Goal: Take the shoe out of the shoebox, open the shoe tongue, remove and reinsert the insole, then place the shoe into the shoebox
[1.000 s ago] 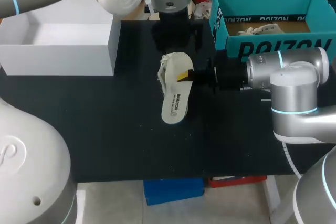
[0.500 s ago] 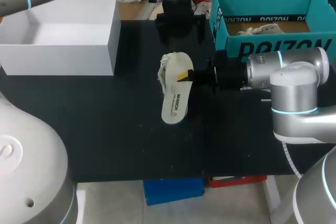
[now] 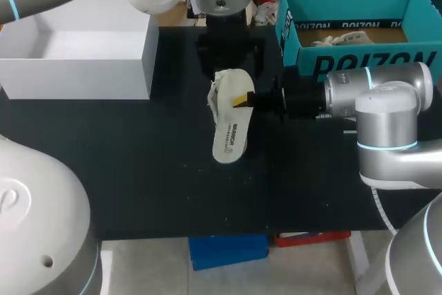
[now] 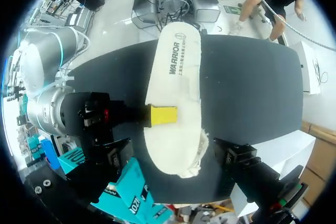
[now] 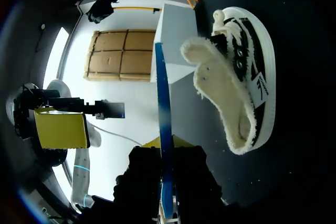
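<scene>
The insole (image 3: 230,129) is clamped at its long edge between my right gripper's (image 3: 243,100) fingers, held flat just over the shoe (image 3: 221,82). The shoe lies on the table (image 3: 138,170), outside the teal shoebox (image 3: 298,41) that sits beside my right wrist. My left gripper (image 3: 231,59) hangs with fingers spread above the shoe's fleecy end. I judge reinsertion comes next: take hold of the insole with the left, at my right gripper's fingers. A white box (image 3: 103,67) borders my left arm; bare table lies out past the insole's free end.
</scene>
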`<state>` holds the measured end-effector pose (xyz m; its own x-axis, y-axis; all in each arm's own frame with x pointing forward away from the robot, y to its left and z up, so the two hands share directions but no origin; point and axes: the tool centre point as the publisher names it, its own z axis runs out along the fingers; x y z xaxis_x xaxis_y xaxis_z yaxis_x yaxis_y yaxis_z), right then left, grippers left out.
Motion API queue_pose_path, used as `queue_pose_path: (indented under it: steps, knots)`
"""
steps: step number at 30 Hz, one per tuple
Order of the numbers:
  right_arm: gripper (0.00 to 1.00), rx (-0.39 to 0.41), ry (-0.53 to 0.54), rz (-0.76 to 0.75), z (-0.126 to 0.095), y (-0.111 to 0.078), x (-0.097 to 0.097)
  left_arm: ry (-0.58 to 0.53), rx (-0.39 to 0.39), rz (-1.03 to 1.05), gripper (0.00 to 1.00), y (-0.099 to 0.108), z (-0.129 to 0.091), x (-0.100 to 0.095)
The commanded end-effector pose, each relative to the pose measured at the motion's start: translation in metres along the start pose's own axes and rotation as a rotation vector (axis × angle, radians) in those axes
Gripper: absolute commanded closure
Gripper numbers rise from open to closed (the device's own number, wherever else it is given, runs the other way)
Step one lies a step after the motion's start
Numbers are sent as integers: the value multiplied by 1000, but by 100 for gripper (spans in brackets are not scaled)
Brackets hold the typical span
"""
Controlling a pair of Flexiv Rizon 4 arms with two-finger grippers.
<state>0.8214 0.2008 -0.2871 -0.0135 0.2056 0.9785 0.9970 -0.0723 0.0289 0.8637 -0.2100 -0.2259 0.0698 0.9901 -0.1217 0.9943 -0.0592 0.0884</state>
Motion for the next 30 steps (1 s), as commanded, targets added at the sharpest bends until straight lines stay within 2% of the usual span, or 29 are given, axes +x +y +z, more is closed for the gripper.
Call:
queue_pose_path:
  steps: [1, 7, 12, 17, 20, 22, 26, 27, 29, 30]
  knots:
    - [100, -3, -1, 0, 1, -1, 0, -15, -46, 11, 0, -32, -11, 15]
    - [100, -3, -1, 0, 1, -1, 0, -10, -37, 44, 0, -74, -7, 19]
    - [100, -3, -1, 0, 1, -1, 0, -54, -15, 73, 0, -101, -4, 24]
    - [100, -3, -1, 0, 1, -1, 0, -194, 55, 91, 0, -117, 0, 27]
    - [100, -3, -1, 0, 1, -1, 0, -299, 40, 91, 0, -121, -1, 32]
    - [100, -3, -1, 0, 1, -1, 0, -361, -2, 84, 0, -123, -2, 36]
    - [100, -3, -1, 0, 1, -1, 0, -542, -33, 79, 0, -125, -4, 47]
    - [100, -3, -1, 0, 1, -1, 0, -597, -24, 69, 0, -124, -4, 51]
    - [100, -3, -1, 0, 1, -1, 0, -638, -29, 62, 0, -124, -2, 56]
    - [100, -3, -1, 0, 1, -1, 0, -668, -6, 69, 0, -122, 0, 59]
